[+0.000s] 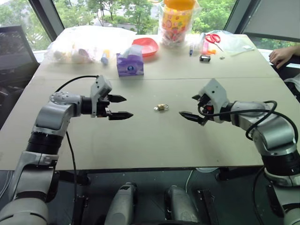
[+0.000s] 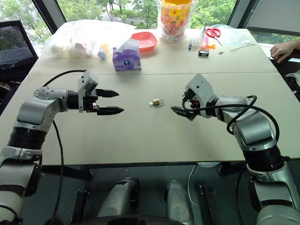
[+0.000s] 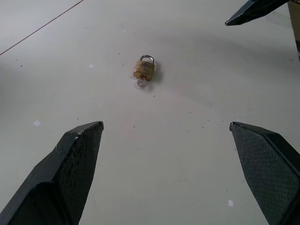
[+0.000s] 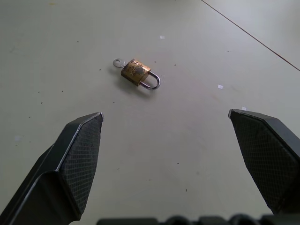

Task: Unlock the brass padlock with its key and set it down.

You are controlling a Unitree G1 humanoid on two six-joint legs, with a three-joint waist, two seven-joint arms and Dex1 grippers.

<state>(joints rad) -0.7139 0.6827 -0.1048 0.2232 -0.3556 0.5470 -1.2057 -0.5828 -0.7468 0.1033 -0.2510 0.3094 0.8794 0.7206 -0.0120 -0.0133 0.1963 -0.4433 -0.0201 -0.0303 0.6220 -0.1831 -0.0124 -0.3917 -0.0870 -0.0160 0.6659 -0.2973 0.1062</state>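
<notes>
The brass padlock [image 1: 161, 107] lies flat on the beige table [image 1: 140, 140], midway between my two grippers. Its silvery shackle looks closed in the wrist views. The key [image 3: 141, 84] sticks out of the padlock's bottom end, its round head resting on the table. To the padlock's left hovers my left gripper [image 1: 123, 106], open and pointing at it with nothing held. On the other side my right gripper [image 1: 190, 107] is open too, aimed at the padlock [image 4: 138, 72] from the right and holding nothing. Neither gripper touches the padlock.
At the back of the table stand a purple tissue box [image 1: 130, 63], a red bowl [image 1: 146, 46], a clear jar of sweets [image 1: 176, 21], plastic bags [image 1: 84, 44], red scissors [image 1: 213, 38] and small items. A person's hand [image 1: 281, 56] rests at the far right edge.
</notes>
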